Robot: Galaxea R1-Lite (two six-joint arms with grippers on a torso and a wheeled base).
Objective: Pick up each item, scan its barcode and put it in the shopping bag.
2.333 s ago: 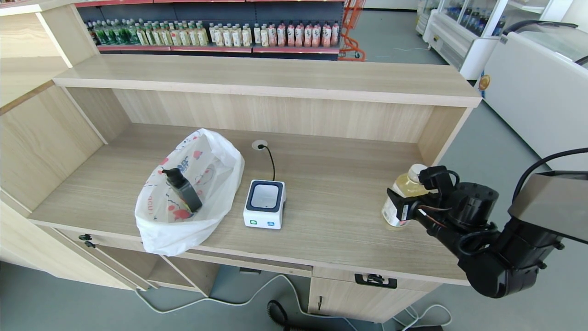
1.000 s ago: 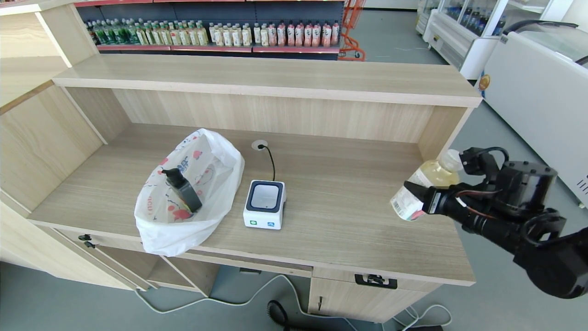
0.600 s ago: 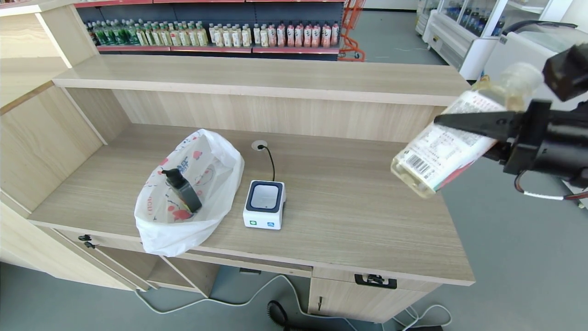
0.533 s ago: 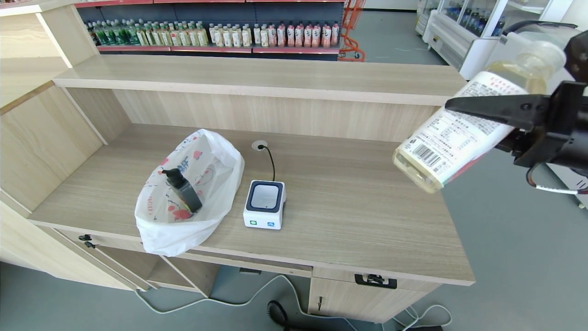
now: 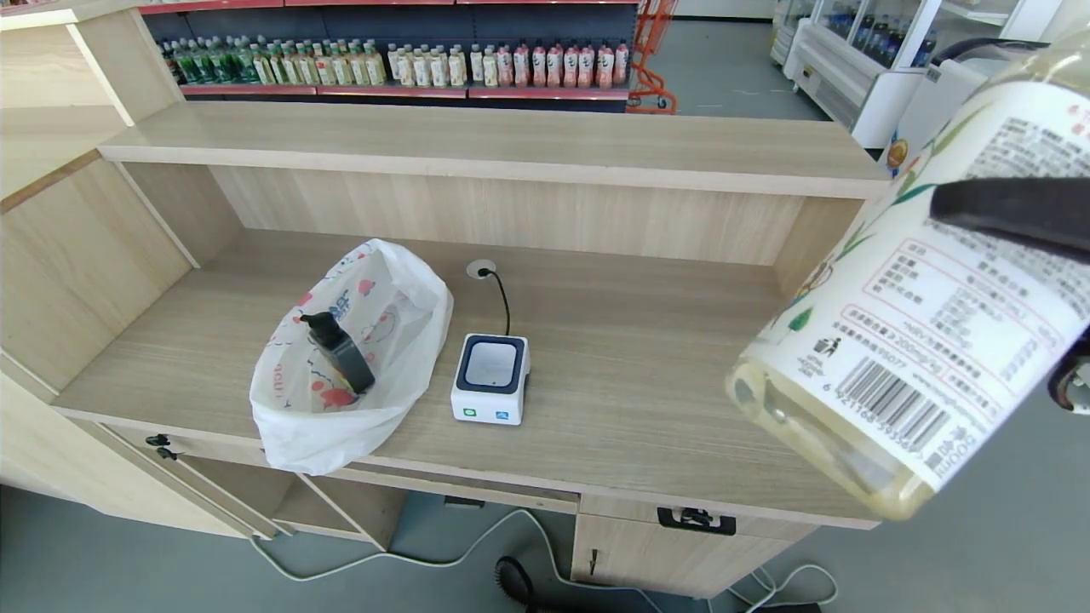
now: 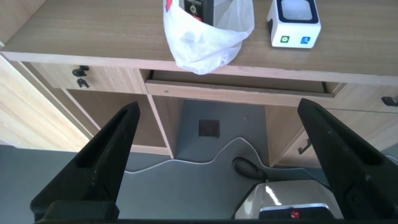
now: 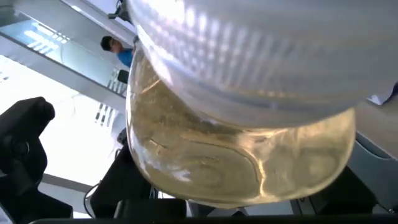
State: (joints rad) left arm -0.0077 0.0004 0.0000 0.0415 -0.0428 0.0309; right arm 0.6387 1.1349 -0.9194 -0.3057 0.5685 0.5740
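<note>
Lifting off the counter [image 5: 647, 358], the drink bottle [image 5: 920, 323] has gone from standing near the right end of the worktop to hanging high in the air, close to the head camera. It is now tipped over, base pointing down and towards the robot's left, cap up and away to the right. The right gripper [image 5: 1022, 281] has it clamped across the label, and one dark finger [image 5: 1013, 213] lies over the upper part of the printed wrap. The barcode [image 5: 894, 400] sits near the base and faces up towards the camera.

Nothing else has shifted. The scanner [image 5: 491, 377] stands in the middle of the counter with its window facing upward, well apart from the bottle. The white shopping bag [image 5: 409, 340] sits just to its left, mouth open, with a dark pump bottle [image 5: 341, 351] already inside.

The left gripper [image 6: 219, 107] hangs in front of the counter, higher than its top, fingers spread wide and empty.

So the pick-up looks done and the scan is the step in hand. Since the barcode faces up and the scanner window also looks up, the bottle probably needs rolling over as it is carried across. A full, smooth bottle held tilted could slip in the grip.
</note>
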